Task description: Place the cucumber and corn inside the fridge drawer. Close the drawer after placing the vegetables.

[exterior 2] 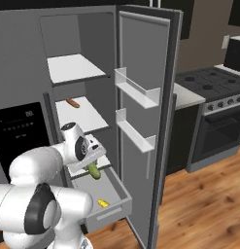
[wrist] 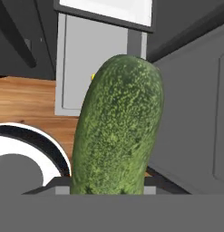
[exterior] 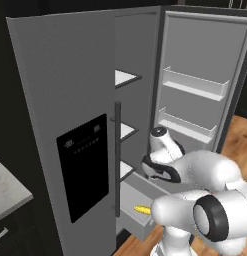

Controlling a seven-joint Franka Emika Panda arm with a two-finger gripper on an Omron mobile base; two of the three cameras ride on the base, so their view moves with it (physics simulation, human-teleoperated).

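Meanwhile, the arm bent forward from the lower left of the right base view, its wrist turned down at centre left, and the claw was clamped on the cucumber, which hung below it over the open fridge drawer. Seen from the hand, the cucumber stood upright through the middle of the frame. Lower down, the corn lay inside the drawer near its front, a yellow cob at lower centre of the left base view.
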